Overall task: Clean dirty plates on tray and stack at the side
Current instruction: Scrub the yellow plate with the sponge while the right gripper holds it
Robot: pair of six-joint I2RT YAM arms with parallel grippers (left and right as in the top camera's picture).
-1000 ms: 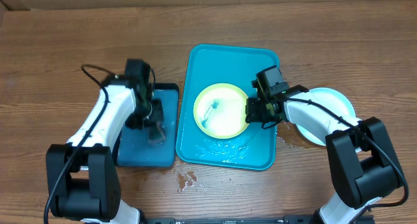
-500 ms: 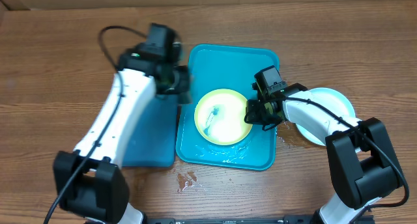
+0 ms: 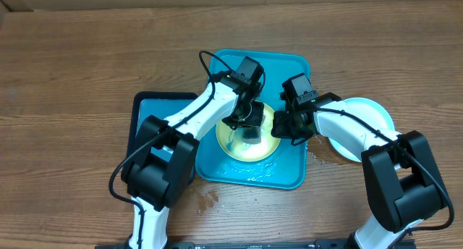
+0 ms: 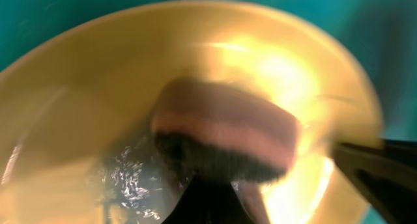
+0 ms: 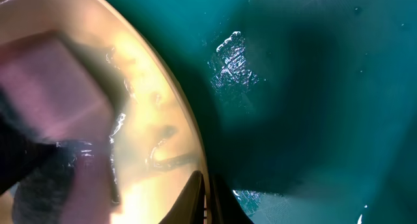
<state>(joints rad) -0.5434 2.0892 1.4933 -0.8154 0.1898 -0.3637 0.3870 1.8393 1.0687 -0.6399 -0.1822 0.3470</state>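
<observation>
The plate (image 3: 233,142) lies mid-tray (image 3: 286,69). Left tool (image 3: 250,127), over the plate's centre, grips a sponge (image 4: 225,142) on it. Right tool (image 3: 288,126) is clamped on the plate's rim at 3 o'clock.

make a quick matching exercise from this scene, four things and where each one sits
Things
1 sponge
2 yellow-green plate
3 light blue plate
4 black-rimmed tray

Places
A inside the turquoise tray
B right of the turquoise tray, outside it
C over the yellow-green plate
D left of the turquoise tray, beside it

Pairs: 1-C, 2-A, 3-B, 4-D
</observation>
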